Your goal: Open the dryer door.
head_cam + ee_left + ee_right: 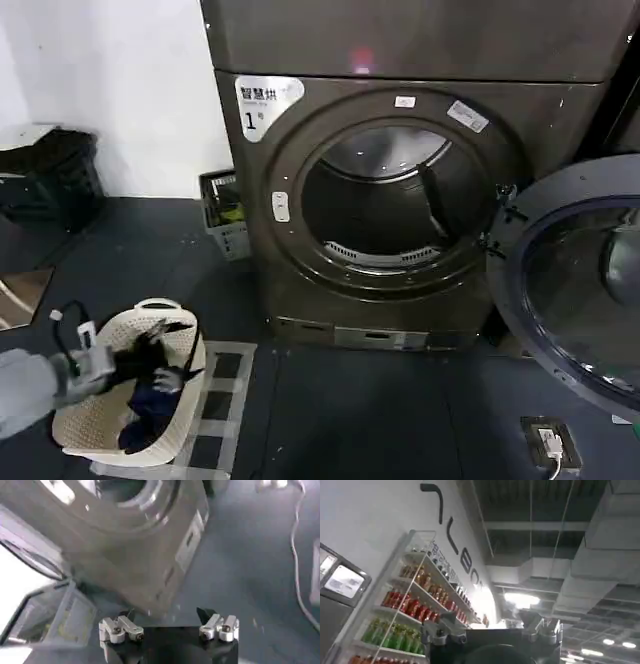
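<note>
dryer door (575,285) stood swung wide at the right of the dryer (400,215).
left hand (150,372) hung released over a laundry basket (100,425); swing-back risk judged low, snagging clothes likelier.

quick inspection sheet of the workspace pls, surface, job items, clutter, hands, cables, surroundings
surface: dark floor, pale tape marks beside the basket.
job's things: dryer labelled "1", drum mouth exposed; dryer door swung fully open to the right.
clutter: cream laundry basket holding dark clothes; small grey crate left of the dryer.
hands: left hand open, low near the basket; right hand open, aimed up toward the ceiling.
cables: white cable at a floor socket; another white cable on the floor.
surroundings: white wall; drinks shelf.
</note>
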`<action>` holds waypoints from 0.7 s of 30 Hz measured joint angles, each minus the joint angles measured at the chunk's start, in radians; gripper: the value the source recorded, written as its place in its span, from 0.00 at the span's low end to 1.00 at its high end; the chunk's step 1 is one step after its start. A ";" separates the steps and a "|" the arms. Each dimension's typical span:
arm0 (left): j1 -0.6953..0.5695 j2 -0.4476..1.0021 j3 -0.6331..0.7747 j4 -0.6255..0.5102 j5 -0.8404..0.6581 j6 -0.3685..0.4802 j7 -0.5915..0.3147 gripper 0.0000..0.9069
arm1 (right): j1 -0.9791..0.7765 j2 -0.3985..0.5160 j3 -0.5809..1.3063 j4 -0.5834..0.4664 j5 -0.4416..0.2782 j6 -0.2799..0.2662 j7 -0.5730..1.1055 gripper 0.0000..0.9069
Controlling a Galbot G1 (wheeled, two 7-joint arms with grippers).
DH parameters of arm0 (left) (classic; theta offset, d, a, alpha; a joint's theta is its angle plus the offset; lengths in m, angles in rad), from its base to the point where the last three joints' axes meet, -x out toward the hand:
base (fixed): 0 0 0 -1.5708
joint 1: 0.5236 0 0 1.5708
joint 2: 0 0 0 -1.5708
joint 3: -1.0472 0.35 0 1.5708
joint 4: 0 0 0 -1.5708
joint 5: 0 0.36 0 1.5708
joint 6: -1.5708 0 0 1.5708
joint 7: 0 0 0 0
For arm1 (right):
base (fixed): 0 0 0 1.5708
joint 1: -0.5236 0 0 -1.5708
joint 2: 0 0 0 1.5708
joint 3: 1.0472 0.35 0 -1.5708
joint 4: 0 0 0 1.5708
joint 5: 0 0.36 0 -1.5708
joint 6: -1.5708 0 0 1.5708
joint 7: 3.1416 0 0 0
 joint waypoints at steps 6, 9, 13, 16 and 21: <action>0.026 0.059 -0.001 0.066 0.087 -0.008 0.048 1.00 | 0.007 0.001 -0.003 -0.004 0.000 0.006 -0.004 1.00; 0.031 0.060 -0.001 0.109 0.109 -0.025 0.051 1.00 | 0.009 0.000 -0.006 -0.008 0.000 0.008 -0.004 1.00; 0.041 0.066 -0.002 0.153 0.135 -0.029 0.063 1.00 | 0.008 0.002 -0.008 -0.008 0.000 0.012 -0.012 1.00; 0.042 0.068 -0.002 0.175 0.159 -0.034 0.076 1.00 | 0.011 0.007 -0.012 -0.007 0.000 0.012 -0.017 1.00; 0.041 0.066 -0.003 0.207 0.179 -0.037 0.097 1.00 | 0.006 0.013 -0.011 -0.008 -0.001 0.016 -0.021 1.00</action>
